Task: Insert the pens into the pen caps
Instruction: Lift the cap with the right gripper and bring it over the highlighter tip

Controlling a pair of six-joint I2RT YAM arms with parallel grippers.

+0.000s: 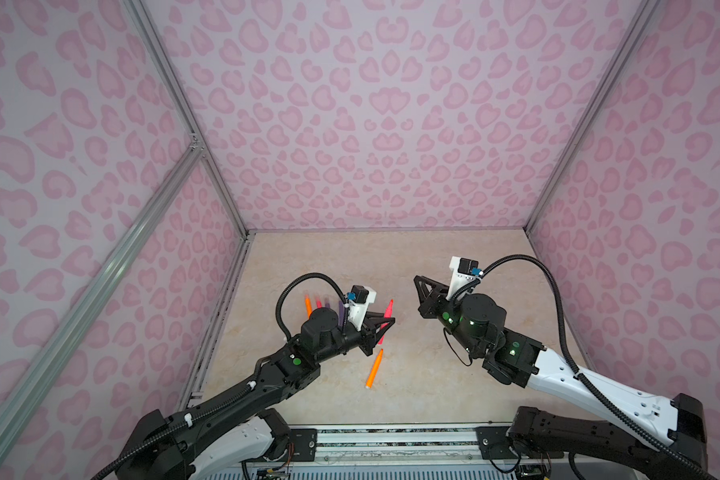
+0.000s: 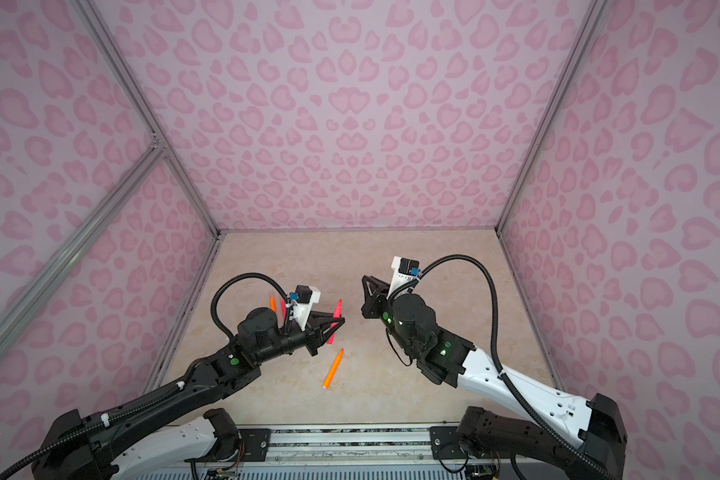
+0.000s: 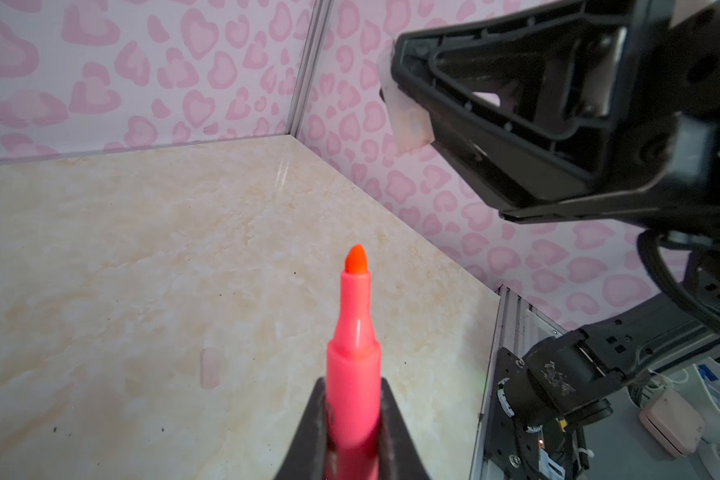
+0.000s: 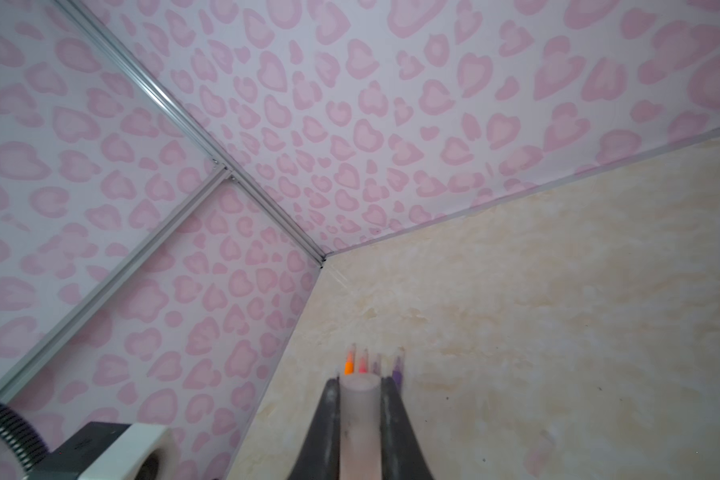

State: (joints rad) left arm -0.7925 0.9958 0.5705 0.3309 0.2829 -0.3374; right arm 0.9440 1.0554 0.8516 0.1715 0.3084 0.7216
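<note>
Landmark is the loose orange pen (image 1: pixel 374 369) (image 2: pixel 333 369), lying flat on the beige worktop (image 1: pixel 350 266), tip pointing away from the robot base, touching nothing. Up and left of it, partly hidden behind the left arm, is the pen group (image 1: pixel 308 305) (image 4: pixel 349 365): orange, pink and purple sticks side by side. They are blurred, so I cannot tell whether they are capped. Just above the orange pen and slightly left, the left end effector (image 1: pixel 387 322) (image 2: pixel 337 322) (image 3: pixel 352 386) is clenched on the pink pen (image 1: pixel 389 309) (image 3: pixel 354 365), gripping its barrel. The bare orange-red tip sticks out past the fingers, and the pen is off the worktop. A loose pen cap (image 3: pixel 211 368), faint and translucent, lies flat on the worktop in the left wrist view, apart from the pink pen. Above and right of the orange pen, the right end effector (image 1: pixel 416 280) (image 2: pixel 364 279) (image 4: pixel 360 399) is clenched on the held pen cap (image 4: pixel 360 415) (image 3: pixel 408 120), a frosted tube pinched between both fingers and raised off the worktop. Its open end faces the left end effector. There is a clear gap between pen tip and cap, so they are not touching.
</note>
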